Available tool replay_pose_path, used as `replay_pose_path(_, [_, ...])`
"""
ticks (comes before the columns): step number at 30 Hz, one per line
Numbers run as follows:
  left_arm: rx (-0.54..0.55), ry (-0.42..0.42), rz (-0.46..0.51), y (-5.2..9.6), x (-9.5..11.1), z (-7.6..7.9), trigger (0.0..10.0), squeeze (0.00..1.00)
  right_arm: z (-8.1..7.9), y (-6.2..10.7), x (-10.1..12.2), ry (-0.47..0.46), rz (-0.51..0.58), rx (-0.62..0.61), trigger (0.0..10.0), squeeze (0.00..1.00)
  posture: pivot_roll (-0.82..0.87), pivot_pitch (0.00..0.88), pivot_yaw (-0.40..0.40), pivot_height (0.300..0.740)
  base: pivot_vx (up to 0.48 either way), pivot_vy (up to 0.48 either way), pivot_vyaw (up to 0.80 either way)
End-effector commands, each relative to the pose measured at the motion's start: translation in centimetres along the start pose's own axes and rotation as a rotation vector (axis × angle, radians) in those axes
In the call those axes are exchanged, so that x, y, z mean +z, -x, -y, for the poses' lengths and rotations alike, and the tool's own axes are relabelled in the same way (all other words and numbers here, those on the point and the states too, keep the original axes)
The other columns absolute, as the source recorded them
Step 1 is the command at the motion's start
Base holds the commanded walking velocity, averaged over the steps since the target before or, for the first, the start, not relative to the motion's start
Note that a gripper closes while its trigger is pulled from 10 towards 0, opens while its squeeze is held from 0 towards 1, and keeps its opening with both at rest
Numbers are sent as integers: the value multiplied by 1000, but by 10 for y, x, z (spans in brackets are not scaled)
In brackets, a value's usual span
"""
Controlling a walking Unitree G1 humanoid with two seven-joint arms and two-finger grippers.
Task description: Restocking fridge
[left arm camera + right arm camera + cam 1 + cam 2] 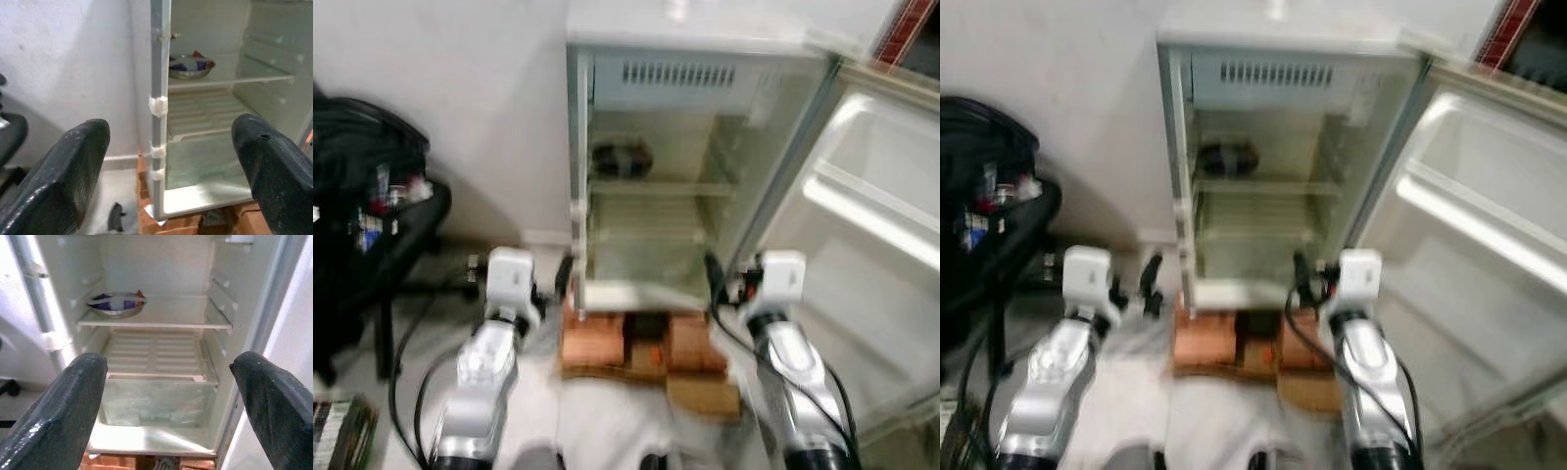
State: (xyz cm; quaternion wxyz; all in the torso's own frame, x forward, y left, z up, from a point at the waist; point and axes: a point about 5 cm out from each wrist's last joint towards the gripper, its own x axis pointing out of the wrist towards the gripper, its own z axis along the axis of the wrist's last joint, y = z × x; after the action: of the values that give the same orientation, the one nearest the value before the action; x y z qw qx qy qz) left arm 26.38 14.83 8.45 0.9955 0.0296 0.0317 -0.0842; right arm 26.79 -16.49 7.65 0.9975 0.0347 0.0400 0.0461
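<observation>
1. Nearest the head camera are the two silver arms, both raised toward the fridge [656, 186]. The left gripper [171, 161] has its fingers spread wide with nothing between them, and the right gripper [168, 391] likewise — apart and empty.
2. The fridge stands on bricks [597, 343] against the wall, its door [881, 225] swung fully to the robot's right. The left gripper faces the fridge's left front edge, the right gripper the open compartment.
3. Inside, one bowl [116, 303] holding something dark sits at the left of the upper shelf [166, 320]. The drawer [156, 399] at the bottom looks bare, and so do the door racks, as far as the blur allows.
4. My reading — the door is open, so access is done, but the restocking proper has hardly begun: neither gripper carries anything.
5. A dark heap [362, 206] lies to the robot's left; whether it holds goods to stock I cannot tell.
</observation>
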Motion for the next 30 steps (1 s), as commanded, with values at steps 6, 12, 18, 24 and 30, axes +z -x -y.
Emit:
replay_pose_path(6, [-8,5,-15,0,-5,6,10000,0,6,0,4,-38,27,-11,10000,0,45,0,-69,740,-204,0,0])
replay_pose_path(12, [15,18,-10,1,-4,3,10000,0,1,5,-2,-49,-3,7,10000,0,48,0,-74,740,0,0,0])
replay_pose_path(18, [47,3,1,5,-2,-3,10000,0,-1,11,-7,-15,-31,32,10000,0,60,0,-83,740,0,0,0])
replay_pose_path(24, [42,-8,-4,8,-4,-2,10000,0,-1,4,-10,-80,-81,-1,10000,0,67,8,-84,740,0,-222,0])
replay_pose_path(30, [36,-17,-7,9,-5,-1,10000,0,-1,4,-11,24,-71,-5,10000,0,65,9,-82,740,0,-383,0])
